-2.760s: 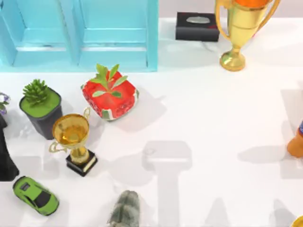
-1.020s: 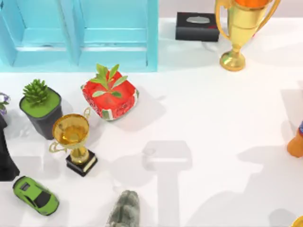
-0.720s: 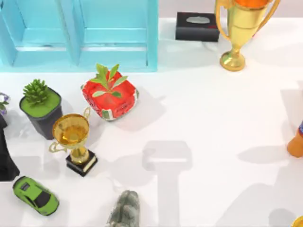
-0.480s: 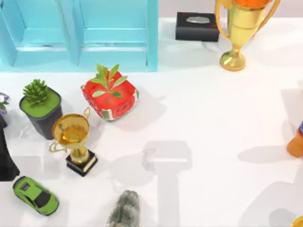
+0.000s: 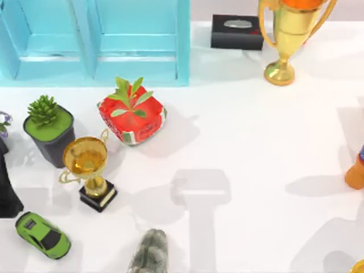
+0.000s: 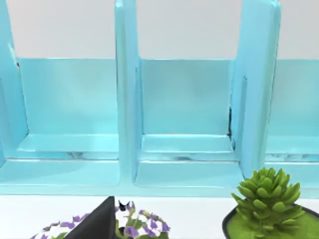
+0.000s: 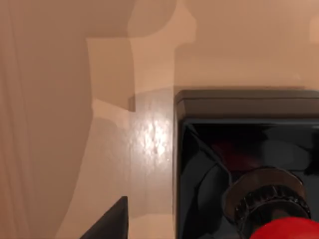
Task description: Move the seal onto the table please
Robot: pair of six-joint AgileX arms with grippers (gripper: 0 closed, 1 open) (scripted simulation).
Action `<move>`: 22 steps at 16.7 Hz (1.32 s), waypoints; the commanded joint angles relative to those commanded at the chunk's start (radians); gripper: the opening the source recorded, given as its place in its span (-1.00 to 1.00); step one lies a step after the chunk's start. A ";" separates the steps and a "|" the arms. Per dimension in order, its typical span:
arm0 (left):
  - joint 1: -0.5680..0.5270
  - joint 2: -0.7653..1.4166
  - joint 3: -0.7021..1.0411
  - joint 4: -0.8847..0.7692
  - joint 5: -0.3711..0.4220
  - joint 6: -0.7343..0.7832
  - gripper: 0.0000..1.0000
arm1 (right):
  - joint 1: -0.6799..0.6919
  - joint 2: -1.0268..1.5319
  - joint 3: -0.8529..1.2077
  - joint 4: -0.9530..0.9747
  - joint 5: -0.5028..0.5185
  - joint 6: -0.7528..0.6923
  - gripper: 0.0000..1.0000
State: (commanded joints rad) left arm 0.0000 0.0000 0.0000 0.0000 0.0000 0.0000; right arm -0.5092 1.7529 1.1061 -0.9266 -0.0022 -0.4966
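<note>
Seal (image 7: 239,164) – black square base with the red knob on top – stands upright on a flat surface close under the right wrist camera. I cannot tell how it lies relative to the red planter (image 5: 132,114). Whether the right gripper (image 7: 107,221) is released or clenched I cannot tell either; a dark part of it shows beside the base, apart from it.

On the white table (image 5: 256,131), the green toy car (image 5: 42,234) lies well to the left of the red planter and nearer the front edge. The dark succulent pot (image 5: 49,131) sits left of the planter. The small gold trophy (image 5: 88,170) is just in front and to the left. The gray furry figure (image 5: 151,253) is in front of it. The light blue cabinet (image 5: 94,40) stands behind it. The black box (image 5: 237,31) and the tall gold trophy (image 5: 287,34) stand to the right and farther back.

The left gripper (image 6: 97,224) faces the cabinet above a purple-flowered plant (image 6: 134,229) – its state cannot be told.
</note>
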 joint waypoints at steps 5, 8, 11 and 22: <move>0.000 0.000 0.000 0.000 0.000 0.000 1.00 | 0.000 0.000 0.000 0.000 0.000 0.000 -0.21; 0.000 0.000 0.000 0.000 0.000 0.000 1.00 | 0.000 0.000 0.000 0.000 0.000 0.000 -0.66; 0.000 0.000 0.000 0.000 0.000 0.000 1.00 | 0.000 0.000 0.000 0.000 0.000 0.000 -1.00; 0.000 0.000 0.000 0.000 0.000 0.000 1.00 | 0.038 -0.013 0.039 -0.040 0.000 0.039 -1.00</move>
State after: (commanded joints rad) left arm 0.0000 0.0000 0.0000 0.0000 0.0000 0.0000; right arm -0.4717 1.7398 1.1455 -0.9661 -0.0020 -0.4580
